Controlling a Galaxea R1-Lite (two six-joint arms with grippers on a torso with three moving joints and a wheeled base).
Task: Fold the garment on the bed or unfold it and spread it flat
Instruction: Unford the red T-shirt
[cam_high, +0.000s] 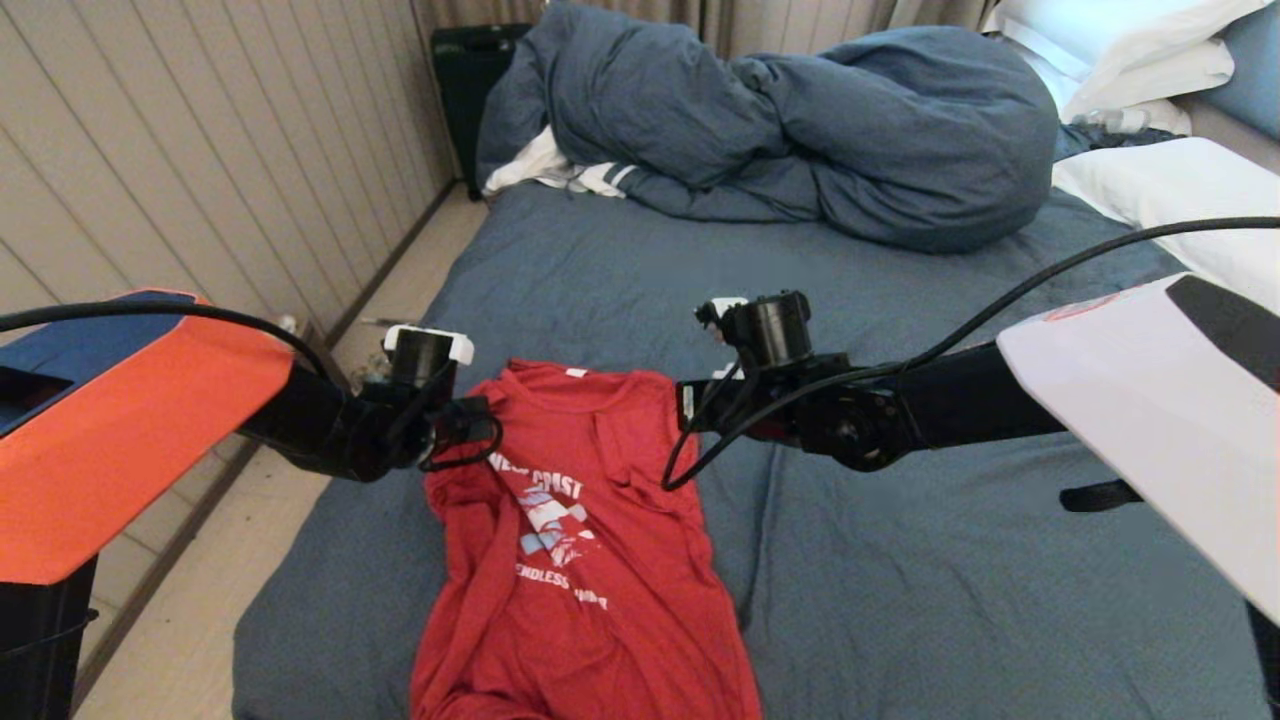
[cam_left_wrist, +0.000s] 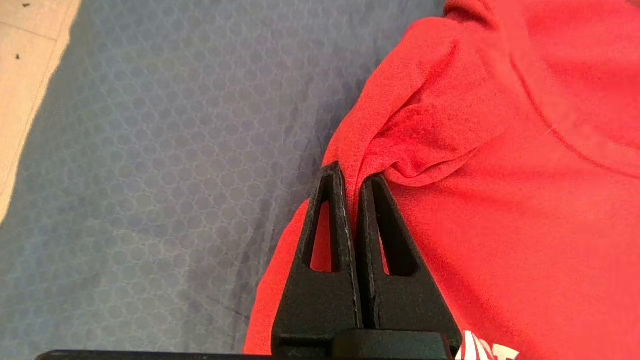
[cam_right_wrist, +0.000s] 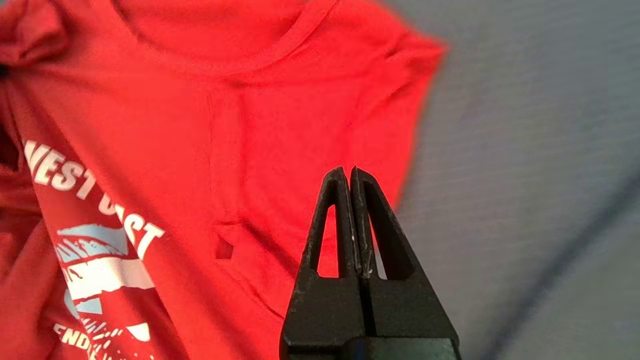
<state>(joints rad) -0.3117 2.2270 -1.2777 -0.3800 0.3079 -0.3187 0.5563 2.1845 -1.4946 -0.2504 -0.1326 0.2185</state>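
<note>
The garment, a red T-shirt with white print, lies crumpled lengthwise on the bed with its collar away from me. My left gripper is at its left shoulder. In the left wrist view the gripper is shut on a pinched fold of the garment. My right gripper is at the other shoulder. In the right wrist view that gripper is shut with nothing between its fingers, over the garment near its side edge.
A bunched blue-grey duvet fills the far end of the bed, with a white striped cloth under it. White pillows lie far right. Bare floor and a panelled wall run along the bed's left edge.
</note>
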